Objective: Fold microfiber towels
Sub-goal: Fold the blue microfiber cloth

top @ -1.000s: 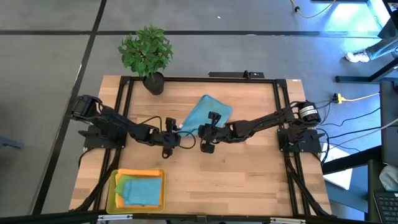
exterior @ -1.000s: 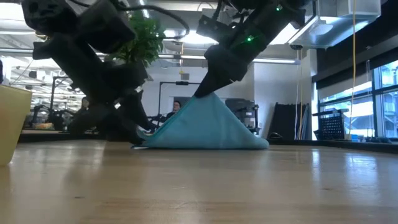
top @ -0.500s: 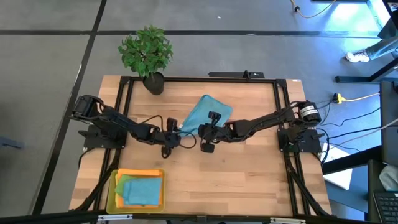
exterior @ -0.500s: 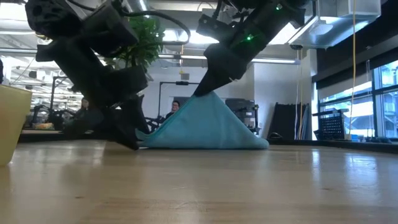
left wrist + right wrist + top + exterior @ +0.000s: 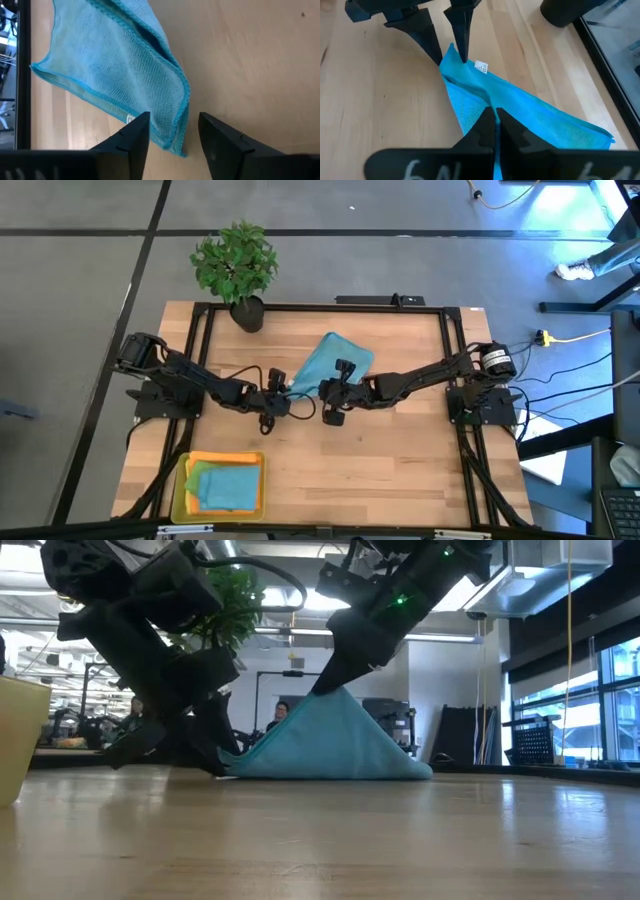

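Left hand (image 5: 174, 131) lower, narrower — astride towel (image 5: 120, 75) corner

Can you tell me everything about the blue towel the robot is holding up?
The teal-blue towel is soft, fuzzy microfiber with a stitched edge and a small white tag near one corner. It is folded double. The right gripper is shut on its fold, lifting it into a tent shape while its bottom edge rests on the wooden table. The left gripper straddles the tagged corner with fingers apart. It sits mid-table.

Bright even overhead light, soft shadows, low view foreground blurred
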`<move>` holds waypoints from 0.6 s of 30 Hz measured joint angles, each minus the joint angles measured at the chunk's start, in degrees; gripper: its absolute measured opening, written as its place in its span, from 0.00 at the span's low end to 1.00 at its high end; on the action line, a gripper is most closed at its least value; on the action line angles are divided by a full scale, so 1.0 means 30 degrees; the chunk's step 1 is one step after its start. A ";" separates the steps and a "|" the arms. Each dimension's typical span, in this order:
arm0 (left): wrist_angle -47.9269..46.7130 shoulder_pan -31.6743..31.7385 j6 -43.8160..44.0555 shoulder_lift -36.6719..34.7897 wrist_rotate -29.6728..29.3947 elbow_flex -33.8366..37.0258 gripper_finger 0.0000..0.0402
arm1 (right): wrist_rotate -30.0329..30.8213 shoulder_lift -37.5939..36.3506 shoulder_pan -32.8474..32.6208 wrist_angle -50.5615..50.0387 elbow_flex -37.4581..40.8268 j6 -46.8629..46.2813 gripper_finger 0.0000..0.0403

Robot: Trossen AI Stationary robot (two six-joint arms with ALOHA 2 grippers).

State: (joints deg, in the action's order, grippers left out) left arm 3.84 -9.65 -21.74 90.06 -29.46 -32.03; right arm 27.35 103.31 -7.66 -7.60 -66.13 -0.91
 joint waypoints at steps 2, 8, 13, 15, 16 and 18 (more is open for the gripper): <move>0.0000 0.0000 -0.0159 0.0000 0.0096 0.0000 0.37 | 0.0000 0.0000 0.0000 -0.0007 0.0000 -0.0006 0.01; 0.0983 0.0329 -0.0459 0.1072 0.1181 -0.0044 0.28 | 0.0000 0.0000 0.0000 -0.0049 -0.0007 -0.0057 0.01; 0.1702 0.0421 -0.0459 0.2029 0.0357 -0.0095 0.19 | 0.0000 0.0000 0.0000 -0.0365 -0.0007 -0.0123 0.01; 0.1509 0.0288 -0.0428 0.1907 0.0069 -0.0169 0.12 | -0.0004 0.0000 -0.0013 -0.0676 -0.0007 -0.0238 0.01; 0.1275 0.0230 -0.0364 0.1814 -0.0001 -0.0269 0.07 | -0.0083 0.0000 -0.0060 -0.0840 -0.0007 -0.0426 0.01; 0.0402 0.0068 -0.0333 0.1596 -0.0379 -0.0528 0.02 | -0.0228 0.0000 -0.0177 -0.1296 -0.0008 -0.0700 0.01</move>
State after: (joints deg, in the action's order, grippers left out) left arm 5.04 -9.45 -22.74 94.85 -30.60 -33.62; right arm 26.67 103.31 -8.19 -11.48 -66.15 -3.01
